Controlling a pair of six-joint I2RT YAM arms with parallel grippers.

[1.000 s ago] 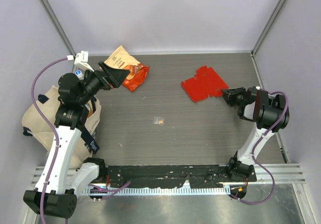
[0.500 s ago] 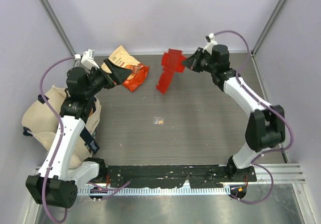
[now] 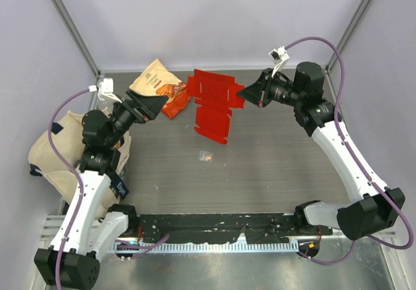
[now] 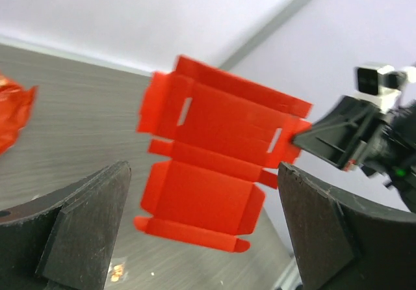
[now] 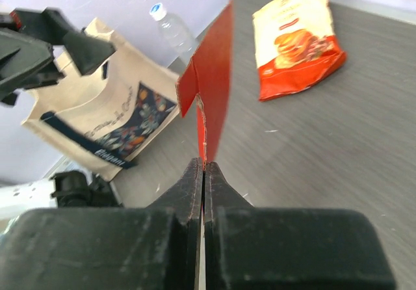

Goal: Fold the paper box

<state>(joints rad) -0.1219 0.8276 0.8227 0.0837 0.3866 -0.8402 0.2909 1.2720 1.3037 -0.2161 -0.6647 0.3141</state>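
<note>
The paper box (image 3: 213, 105) is a flat, unfolded bright red cardboard sheet with flaps and slots. It hangs in the air above the table's far middle. My right gripper (image 3: 242, 93) is shut on its right edge; the right wrist view shows the sheet (image 5: 214, 69) edge-on, pinched between closed fingers. My left gripper (image 3: 153, 99) is open and empty, raised and pointing at the sheet from the left, a short gap away. In the left wrist view the sheet (image 4: 214, 147) hangs between my wide-spread fingers (image 4: 78, 231), farther off, with the right gripper (image 4: 325, 140) at its right edge.
An orange-and-cream snack bag (image 3: 162, 85) lies at the far left of the table, just behind my left gripper. A small wrapped sweet (image 3: 206, 156) lies mid-table. A cream tote bag (image 3: 49, 160) with a water bottle stands off the left edge.
My right gripper lifted the red sheet off the table at the right and carried it left and up to the far middle. My left gripper barely moved.
</note>
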